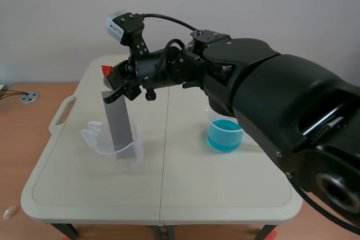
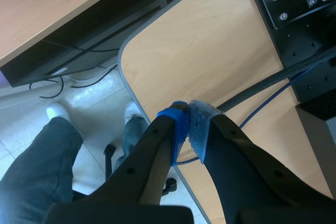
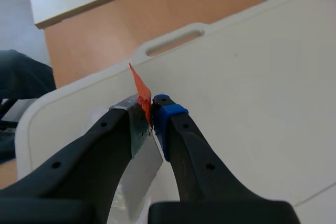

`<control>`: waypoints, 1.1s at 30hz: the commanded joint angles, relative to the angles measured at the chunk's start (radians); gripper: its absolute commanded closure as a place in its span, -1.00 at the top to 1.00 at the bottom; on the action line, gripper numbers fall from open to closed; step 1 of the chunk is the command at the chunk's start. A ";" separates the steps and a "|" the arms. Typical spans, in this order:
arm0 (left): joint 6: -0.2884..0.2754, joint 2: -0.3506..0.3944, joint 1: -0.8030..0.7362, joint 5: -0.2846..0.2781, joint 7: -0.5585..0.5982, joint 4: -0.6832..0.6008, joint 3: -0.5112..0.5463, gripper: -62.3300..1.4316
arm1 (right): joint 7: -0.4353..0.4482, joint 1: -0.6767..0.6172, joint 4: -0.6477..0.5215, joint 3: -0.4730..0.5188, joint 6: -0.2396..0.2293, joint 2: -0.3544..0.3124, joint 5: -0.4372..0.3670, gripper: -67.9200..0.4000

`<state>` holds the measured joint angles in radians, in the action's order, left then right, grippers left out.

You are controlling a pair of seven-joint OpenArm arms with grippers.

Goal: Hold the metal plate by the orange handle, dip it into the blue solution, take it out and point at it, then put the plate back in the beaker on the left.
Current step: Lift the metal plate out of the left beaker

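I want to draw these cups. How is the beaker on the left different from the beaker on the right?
The left beaker looks clear and empty of colour; the right beaker holds blue liquid. The left beaker has the tilted metal plate with its lower end inside it; the right beaker has nothing dipped in it. Both are see-through and stand upright on the white table.

The white folding tabletop has a carry handle at its left edge. Beside it, on the wooden desk, sits a round grey cable socket. A person's dark trouser leg shows past the desk's edge.
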<state>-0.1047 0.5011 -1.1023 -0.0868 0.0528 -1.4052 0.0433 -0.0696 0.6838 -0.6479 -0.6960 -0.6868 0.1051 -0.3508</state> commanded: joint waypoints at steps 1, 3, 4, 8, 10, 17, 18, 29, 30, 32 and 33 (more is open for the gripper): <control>0.001 -0.004 -0.008 -0.005 0.006 -0.016 0.002 -0.90 | 0.032 0.024 -0.026 0.001 -0.029 0.004 -0.012 -0.95; 0.001 -0.004 -0.008 -0.005 0.006 -0.016 0.002 -0.90 | 0.048 0.015 -0.027 0.001 -0.059 0.003 -0.012 -0.95; 0.001 -0.004 -0.008 -0.005 0.006 -0.016 0.002 -0.90 | 0.051 0.012 -0.028 0.001 -0.059 0.003 -0.012 -0.95; 0.001 -0.004 -0.008 -0.005 0.006 -0.016 0.002 -0.90 | 0.051 -0.009 -0.037 0.001 -0.059 -0.002 -0.016 -0.95; 0.001 -0.005 -0.008 -0.005 0.006 -0.016 0.002 -0.90 | 0.053 -0.022 -0.052 0.001 -0.059 -0.011 -0.018 -0.95; 0.000 -0.005 -0.008 -0.006 0.007 -0.016 0.002 -0.90 | 0.077 -0.053 -0.161 0.001 -0.059 -0.061 -0.043 -0.95; 0.000 -0.005 -0.008 -0.006 0.007 -0.016 0.002 -0.90 | 0.077 -0.057 -0.181 0.001 -0.059 -0.067 -0.050 -0.95; -0.003 -0.005 -0.008 -0.006 0.010 -0.016 0.002 -0.90 | 0.075 -0.132 -0.426 0.001 -0.059 -0.130 -0.073 -0.95; -0.003 -0.005 -0.008 -0.006 0.010 -0.016 0.002 -0.90 | 0.074 -0.142 -0.449 0.001 -0.059 -0.135 -0.073 -0.95; -0.003 -0.005 -0.008 -0.006 0.010 -0.016 0.002 -0.90 | 0.070 -0.163 -0.492 0.001 -0.059 -0.147 -0.073 -0.95; -0.003 -0.005 -0.008 -0.006 0.010 -0.016 0.002 -0.90 | 0.069 -0.174 -0.515 0.001 -0.059 -0.153 -0.073 -0.95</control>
<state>-0.1055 0.5011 -1.1023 -0.0868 0.0540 -1.4052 0.0433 -0.0128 0.4942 -1.1400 -0.6960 -0.7341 -0.0456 -0.4084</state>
